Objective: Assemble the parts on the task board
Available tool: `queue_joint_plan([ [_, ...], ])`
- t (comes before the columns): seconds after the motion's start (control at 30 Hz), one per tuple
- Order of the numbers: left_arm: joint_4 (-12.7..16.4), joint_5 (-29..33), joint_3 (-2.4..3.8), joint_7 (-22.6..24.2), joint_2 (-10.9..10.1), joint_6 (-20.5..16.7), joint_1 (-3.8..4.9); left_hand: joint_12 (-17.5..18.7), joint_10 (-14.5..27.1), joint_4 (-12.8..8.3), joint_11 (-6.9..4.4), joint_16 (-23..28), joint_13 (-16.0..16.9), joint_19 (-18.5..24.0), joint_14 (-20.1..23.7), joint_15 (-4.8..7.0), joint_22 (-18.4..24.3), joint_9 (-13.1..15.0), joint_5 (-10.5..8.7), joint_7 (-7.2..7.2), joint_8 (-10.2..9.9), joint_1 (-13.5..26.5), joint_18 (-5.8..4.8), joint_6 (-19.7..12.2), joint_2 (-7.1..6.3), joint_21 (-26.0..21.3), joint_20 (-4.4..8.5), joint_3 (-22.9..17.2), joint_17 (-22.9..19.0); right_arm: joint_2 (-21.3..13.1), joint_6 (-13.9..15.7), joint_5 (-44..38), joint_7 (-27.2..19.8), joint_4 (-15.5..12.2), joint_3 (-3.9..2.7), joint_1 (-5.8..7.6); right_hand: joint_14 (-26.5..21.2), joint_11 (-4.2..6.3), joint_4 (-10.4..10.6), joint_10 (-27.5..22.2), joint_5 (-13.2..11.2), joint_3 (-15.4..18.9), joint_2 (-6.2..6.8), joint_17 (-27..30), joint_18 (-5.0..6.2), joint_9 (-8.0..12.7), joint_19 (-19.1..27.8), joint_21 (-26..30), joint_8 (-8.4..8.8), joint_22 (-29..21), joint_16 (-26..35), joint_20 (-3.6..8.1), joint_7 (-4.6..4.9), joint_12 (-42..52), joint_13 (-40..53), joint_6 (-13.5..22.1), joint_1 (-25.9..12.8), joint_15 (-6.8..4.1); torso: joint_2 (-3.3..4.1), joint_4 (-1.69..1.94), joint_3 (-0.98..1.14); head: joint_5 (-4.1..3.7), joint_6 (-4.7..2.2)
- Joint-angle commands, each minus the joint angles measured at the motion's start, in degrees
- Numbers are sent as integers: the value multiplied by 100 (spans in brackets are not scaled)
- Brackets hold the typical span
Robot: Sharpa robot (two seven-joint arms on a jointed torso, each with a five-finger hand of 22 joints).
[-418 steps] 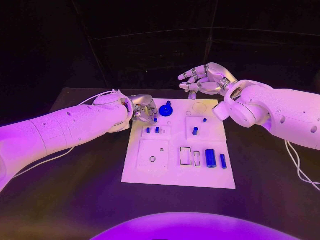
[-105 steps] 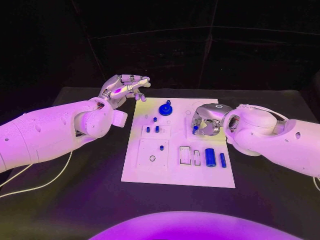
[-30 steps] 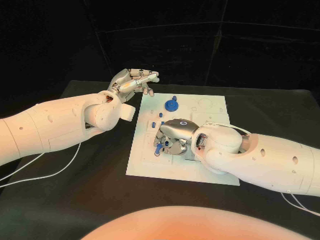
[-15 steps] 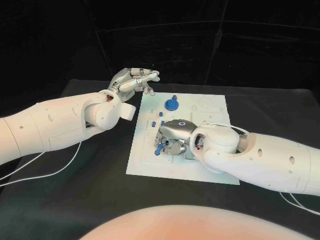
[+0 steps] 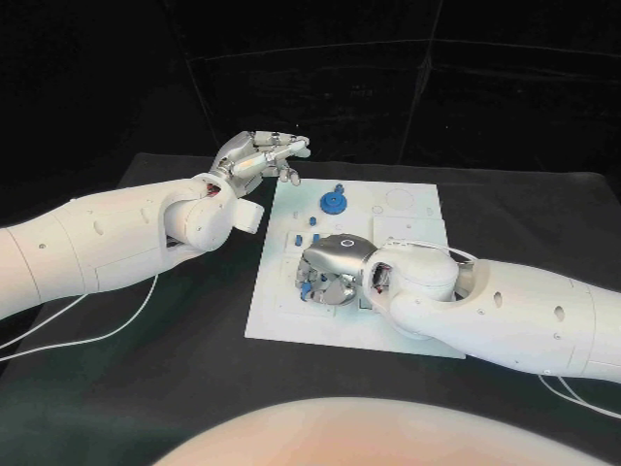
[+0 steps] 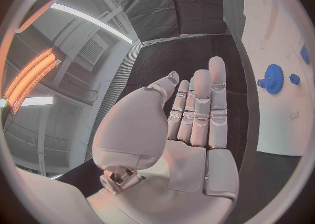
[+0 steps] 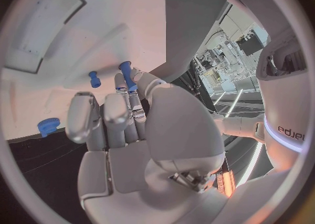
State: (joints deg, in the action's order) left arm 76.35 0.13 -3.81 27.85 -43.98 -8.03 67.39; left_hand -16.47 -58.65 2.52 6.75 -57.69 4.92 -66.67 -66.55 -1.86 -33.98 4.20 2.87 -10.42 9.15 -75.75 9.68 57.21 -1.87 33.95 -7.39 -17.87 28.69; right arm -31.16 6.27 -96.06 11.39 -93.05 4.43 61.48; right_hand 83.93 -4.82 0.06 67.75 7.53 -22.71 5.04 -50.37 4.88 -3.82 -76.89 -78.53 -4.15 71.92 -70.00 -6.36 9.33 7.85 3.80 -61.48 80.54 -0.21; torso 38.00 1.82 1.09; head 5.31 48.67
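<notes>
The white task board (image 5: 290, 320) lies in the middle of the table. My right hand (image 5: 333, 272) hovers low over its left-middle area and pinches a short blue peg (image 7: 127, 77) between thumb and fingers, its tip pointing down at the board (image 7: 118, 19). Close by, another small blue peg (image 7: 94, 79) stands on the board, and a round blue part (image 7: 48, 126) is near the board's edge. A blue gear (image 5: 335, 202) sits at the far end, with three small blue pegs (image 5: 298, 238) nearer. My left hand (image 5: 262, 155) is raised off the board's far left corner, open and holding nothing; its fingers (image 6: 200, 108) lie straight.
A recessed rectangular pocket (image 7: 42, 21) is cut into the board near my right hand. The gear (image 6: 272, 85) and the board (image 6: 275, 34) lie beside my left hand. My right forearm (image 5: 535, 311) covers the board's right half. A thin cable (image 5: 87, 335) trails on the table at left.
Over the last second my right hand has slid slightly left and nearer across the board with the peg. My left hand has stayed raised and still.
</notes>
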Motion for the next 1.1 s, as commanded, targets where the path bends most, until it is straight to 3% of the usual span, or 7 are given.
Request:
queue_joint_plan([
  [0.03,5,17,6,17,0,64,11,-20,41,-12,-9,15,7,-3,35,-6,7,-5,-10,-7,27,-53,76,-29,25,-39,-22,19,-6,11,-22,3,-82,-14,5,1,7,-25,36,2,37,24,37,12,-42,11,20,23,49,-1,-23,-4,2,-38,0,88,-45,45,-2,-1,1,4,0],
  [0.4,7,17,6,7,-5,73,12,-20,41,-12,-9,15,7,-3,35,-6,7,-5,-10,-7,27,-53,76,-29,25,-39,-22,19,-6,-6,274,72,-107,-13,9,1,-81,-131,93,-456,30,141,229,292,32,20,275,248,68,-318,109,-70,50,-294,-24,653,-212,129,-1,-1,3,-2,0],
  [0.53,8,17,6,0,-9,77,12,-20,41,-12,-9,15,7,-3,35,-6,7,-5,-10,-7,27,-53,76,-29,25,-39,-22,19,-6,-67,632,146,-156,-45,10,0,-178,-164,121,-892,45,466,325,639,130,14,581,560,60,-731,318,-112,66,-352,-10,1016,-301,165,0,2,3,-8,-3],
  [0.73,8,17,6,-7,-29,78,12,-20,41,-12,-9,15,7,-3,35,-6,7,-5,-10,-7,27,-53,76,-29,25,-39,-22,19,-6,-413,1163,312,-291,-274,8,0,-262,-210,173,-1395,126,1184,307,1009,232,-7,894,991,38,-1252,552,-148,46,-145,22,1339,-276,197,-7,-8,8,-13,-11],
  [0.9,7,17,5,-6,-51,71,12,-20,41,-12,-9,15,7,-3,35,-6,7,-5,-10,-7,27,-53,76,-29,25,-39,-22,19,-6,-996,1680,830,-467,-691,-2,57,-190,-162,269,-1207,245,1599,175,929,194,-37,723,906,-21,-1116,498,-120,83,260,69,1190,-224,159,-14,-14,0,-99,-68],
  [1.03,9,17,5,-5,-63,69,11,-20,41,-12,-9,15,7,-3,35,-6,7,-5,-10,-7,27,-53,76,-29,25,-39,-22,19,-6,-1547,2043,1848,-502,-995,-19,246,-54,-140,346,-615,358,1696,22,468,101,-91,406,598,-176,-704,210,-104,127,677,163,823,-194,141,-19,-29,6,-260,-146],
  [1.1,13,17,4,-5,-70,65,11,-20,41,-12,-9,15,7,-3,35,-6,7,-5,-10,-7,27,-53,76,-29,25,-39,-22,19,-6,-1823,2085,2280,-432,-1101,-24,341,17,-49,408,-202,414,1736,-24,209,62,-111,258,444,-251,-504,39,-74,61,930,261,678,-226,85,-20,-30,-1,-377,-202],
])
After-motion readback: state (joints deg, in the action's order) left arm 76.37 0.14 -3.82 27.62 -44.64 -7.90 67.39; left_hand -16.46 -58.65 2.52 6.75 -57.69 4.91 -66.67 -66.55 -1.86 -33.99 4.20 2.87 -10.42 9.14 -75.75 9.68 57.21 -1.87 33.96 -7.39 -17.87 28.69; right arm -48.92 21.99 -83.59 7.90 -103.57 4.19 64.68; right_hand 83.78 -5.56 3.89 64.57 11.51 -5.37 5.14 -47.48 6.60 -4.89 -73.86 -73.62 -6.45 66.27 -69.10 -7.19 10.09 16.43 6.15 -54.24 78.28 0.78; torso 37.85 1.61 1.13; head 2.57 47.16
